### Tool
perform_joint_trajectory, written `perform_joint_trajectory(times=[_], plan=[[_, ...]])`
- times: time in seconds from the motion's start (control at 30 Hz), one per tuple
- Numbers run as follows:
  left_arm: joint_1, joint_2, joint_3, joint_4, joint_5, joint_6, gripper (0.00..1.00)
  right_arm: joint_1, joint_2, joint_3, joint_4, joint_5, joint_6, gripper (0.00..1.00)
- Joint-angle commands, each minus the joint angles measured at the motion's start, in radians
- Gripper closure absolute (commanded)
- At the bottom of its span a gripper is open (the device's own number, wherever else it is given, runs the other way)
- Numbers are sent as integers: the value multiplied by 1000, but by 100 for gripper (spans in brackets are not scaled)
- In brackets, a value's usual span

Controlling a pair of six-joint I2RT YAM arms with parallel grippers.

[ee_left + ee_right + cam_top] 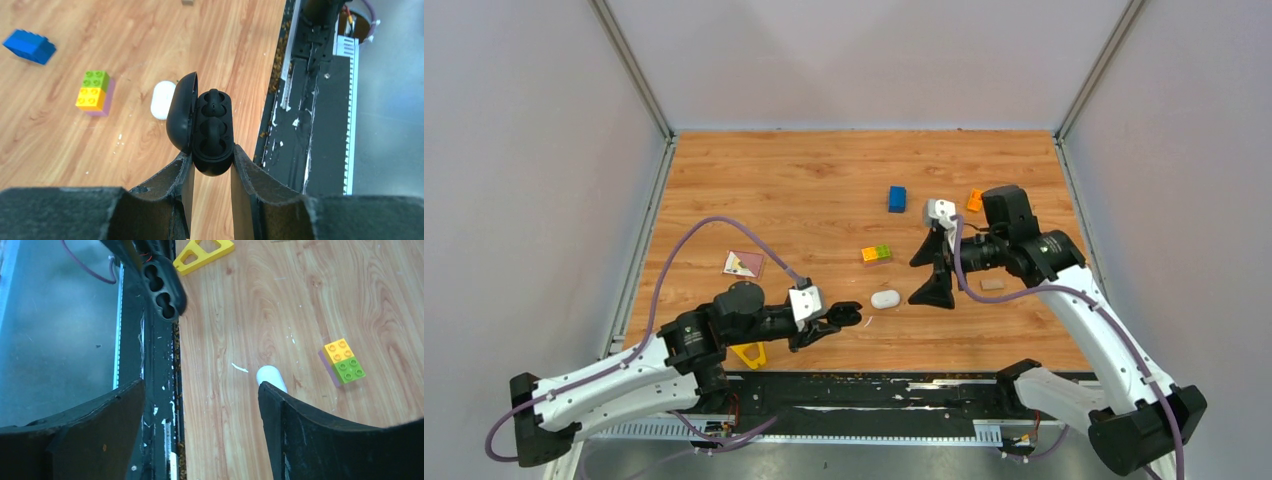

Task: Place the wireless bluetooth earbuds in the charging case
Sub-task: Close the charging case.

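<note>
My left gripper (211, 159) is clamped narrow on the base of the black charging case (212, 120). The lid is hinged open and the wells face the other arm, I judge so that a bud can be set in. The case hangs over the table top, in from the near edge, around mid-table. My right gripper (200, 390) is spread wide and carries nothing, poised above a white pebble-shaped piece (270, 376) close by. I cannot find any loose earbuds, and I cannot tell whether the wells are filled.

no readable text, labels or numbers anywhere
</note>
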Motion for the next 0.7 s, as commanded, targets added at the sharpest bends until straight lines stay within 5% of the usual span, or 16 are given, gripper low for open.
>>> perform_joint_trajectory(times=[0.0,0.67], plan=[[-3,98,52,118,46,13,100,36,-27,-48,-6,-42,-198,16],[-3,501,268,298,113,13,100,234,93,-69,-39,-46,-319,7]])
